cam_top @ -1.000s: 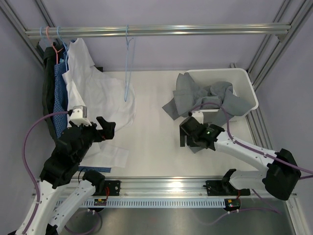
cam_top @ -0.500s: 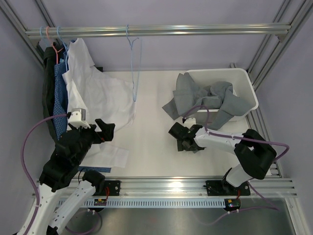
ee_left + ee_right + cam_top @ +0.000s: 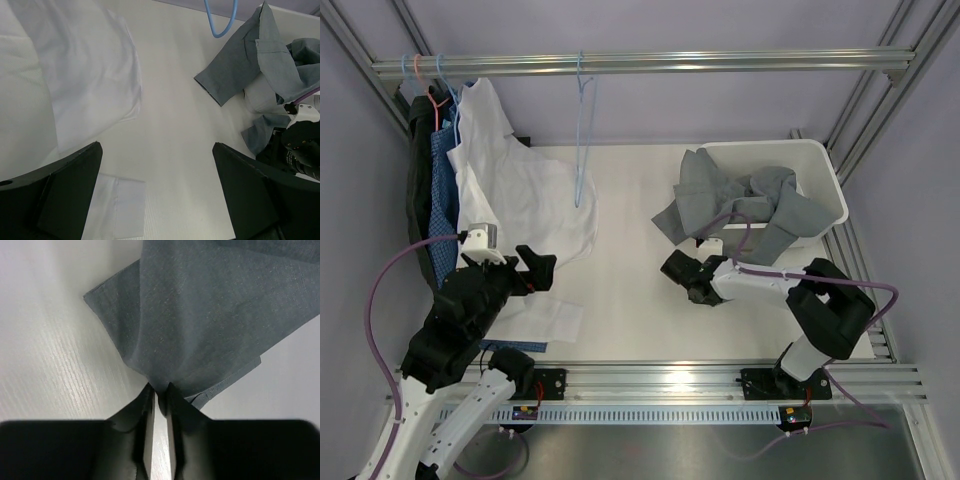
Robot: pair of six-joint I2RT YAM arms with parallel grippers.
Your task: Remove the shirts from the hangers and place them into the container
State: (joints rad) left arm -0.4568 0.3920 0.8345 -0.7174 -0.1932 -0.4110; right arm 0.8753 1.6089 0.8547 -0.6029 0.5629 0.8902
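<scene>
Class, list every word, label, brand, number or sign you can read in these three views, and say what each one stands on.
No readable text in any view.
Grey shirt, white shirt, container: no print, tag or label shows.
Small coloured parts low in the top view: too small to tell whether they carry writing.

Grey shirt (image 3: 210, 315) cut by 2 edges, top & rt; dark shirt (image 3: 417, 190) mostly behind blue-checked shirt (image 3: 442, 195).
</scene>
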